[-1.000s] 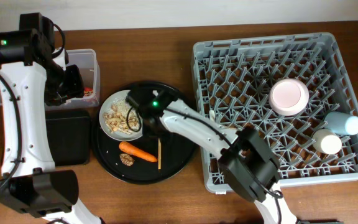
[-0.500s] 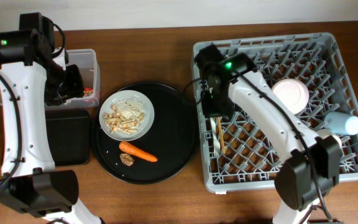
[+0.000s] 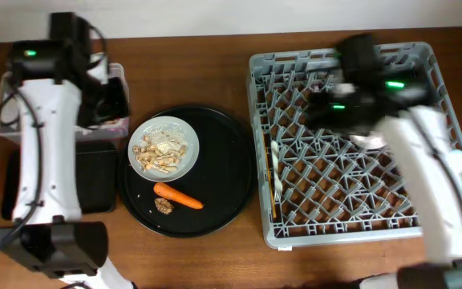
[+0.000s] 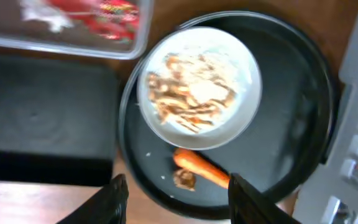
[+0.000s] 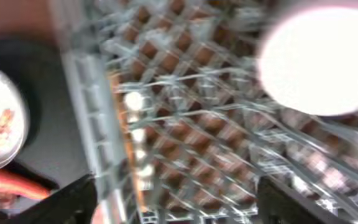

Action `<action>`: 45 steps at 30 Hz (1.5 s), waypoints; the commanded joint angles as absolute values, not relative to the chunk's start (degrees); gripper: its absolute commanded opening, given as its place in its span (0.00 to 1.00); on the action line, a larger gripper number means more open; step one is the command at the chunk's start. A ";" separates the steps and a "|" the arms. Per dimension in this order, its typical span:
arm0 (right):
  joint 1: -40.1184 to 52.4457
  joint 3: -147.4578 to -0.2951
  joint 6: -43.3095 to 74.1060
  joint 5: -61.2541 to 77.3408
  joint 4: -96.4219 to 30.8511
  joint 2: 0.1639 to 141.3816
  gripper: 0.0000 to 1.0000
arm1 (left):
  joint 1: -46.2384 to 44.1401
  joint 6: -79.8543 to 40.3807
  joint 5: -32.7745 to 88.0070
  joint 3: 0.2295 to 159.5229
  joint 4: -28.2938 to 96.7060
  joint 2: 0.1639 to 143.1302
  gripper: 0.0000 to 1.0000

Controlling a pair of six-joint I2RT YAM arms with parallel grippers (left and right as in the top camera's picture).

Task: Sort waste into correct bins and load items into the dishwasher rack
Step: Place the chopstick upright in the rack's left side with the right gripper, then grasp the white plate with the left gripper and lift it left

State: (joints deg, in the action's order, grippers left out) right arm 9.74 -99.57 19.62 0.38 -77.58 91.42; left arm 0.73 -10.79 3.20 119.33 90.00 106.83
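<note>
The round black tray is the reference here; on it, toward the side away from the dishwasher rack, sits the plate heaped with beige food scraps, and just in front of the plate lie the carrot and the small brown lump, close together but apart from the plate's rim; the carrot's long axis runs roughly across the tray, thick end away from the rack, thin end pointing toward it

The left gripper hangs beyond the tray's far-left edge, over the clear box that holds the red wrapper and the white tissue; its fingers are spread and pinch nothing; in the wrist view the carrot and lump fall between the two fingers, with the carrot lying slantwise to the line joining them; the shallow black tray lies flat on the desk just beside the round tray, below the clear box

The right gripper is well off the tray, above the rack near the pink bowl; its fingers stand wide apart and empty; the fork and chopstick lie along the rack's edge nearest the tray

By my reckoning the left arm is plainly the nearer one to the carrot; it would need to come toward the tray's front and turn its wrist so the fingers close across the carrot's width
</note>
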 commanded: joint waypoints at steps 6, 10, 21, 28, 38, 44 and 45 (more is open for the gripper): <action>-8.78 -98.87 9.63 4.73 -89.01 88.60 0.99 | -16.67 -11.33 4.29 95.02 65.01 106.06 0.65; -8.64 -98.54 9.63 4.73 -88.97 88.60 0.99 | -21.47 -12.67 4.27 81.23 49.32 106.06 0.65; -8.64 -96.53 9.63 4.73 -88.36 88.60 0.99 | -21.98 -15.22 2.96 74.59 41.98 111.55 0.64; -8.64 -96.53 9.63 4.73 -88.29 88.60 0.99 | -21.98 -15.20 0.56 74.56 41.82 114.65 0.36; -8.64 -96.53 9.65 4.75 -88.53 88.60 0.99 | -21.98 -15.20 -3.53 73.28 42.26 118.04 0.09; -8.64 -96.53 9.65 4.75 -88.55 88.60 0.99 | -21.98 -15.18 -10.90 78.67 48.64 117.99 0.01; -8.64 -96.53 9.65 4.75 -88.58 88.60 0.99 | -21.98 -15.18 -11.00 80.09 49.91 117.99 0.01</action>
